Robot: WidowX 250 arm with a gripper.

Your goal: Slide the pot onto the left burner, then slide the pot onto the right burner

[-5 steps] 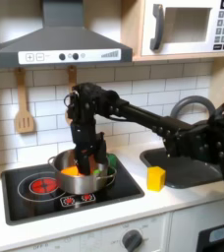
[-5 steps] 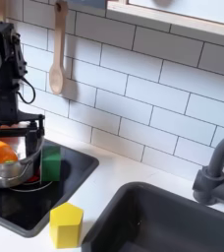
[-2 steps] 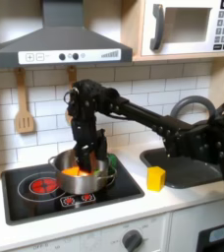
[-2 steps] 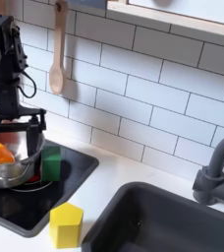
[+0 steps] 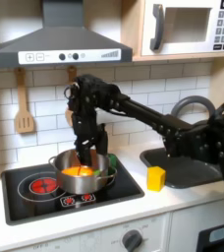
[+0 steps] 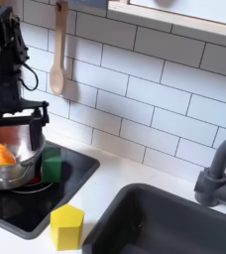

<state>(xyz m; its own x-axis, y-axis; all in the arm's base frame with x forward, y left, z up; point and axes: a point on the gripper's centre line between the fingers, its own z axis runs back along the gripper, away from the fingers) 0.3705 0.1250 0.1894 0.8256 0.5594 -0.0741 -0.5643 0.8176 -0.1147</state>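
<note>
Pot: the pot (image 5: 82,173) is a shiny round steel vessel with low straight walls and a small handle (image 5: 55,162) jutting from its side toward the first exterior view's left; its inside glows orange, with an orange lump (image 6: 0,156) lying in it (what the lump is cannot be told).

Pot's place: it sits on the black glossy cooktop (image 5: 30,197), mostly over the half nearer the first exterior view's right edge, covering the right burner there; in the second exterior view the pot (image 6: 8,167) lies near the cooktop's back edge, cut off by the second exterior view's left edge.

Left burner: the left burner (image 5: 43,183) shows as red concentric rings just beside the pot, toward the first exterior view's left, its near side uncovered.

Gripper: the gripper (image 5: 87,157) points straight down into the pot from the black arm (image 5: 134,108); its fingers (image 6: 28,127) stand spread apart across the pot's mouth, closed on nothing that can be seen (whether they press the inner wall is unclear).

Green block: a green block (image 6: 51,165) stands on the cooktop touching or just beside the pot, on the side toward the second exterior view's right.

Yellow block: a yellow block (image 5: 156,178) rests on the white counter (image 5: 173,202) between the cooktop and the sink (image 6: 174,223).

Wall: a wooden spatula (image 5: 24,116) hangs on the white tile.
</note>
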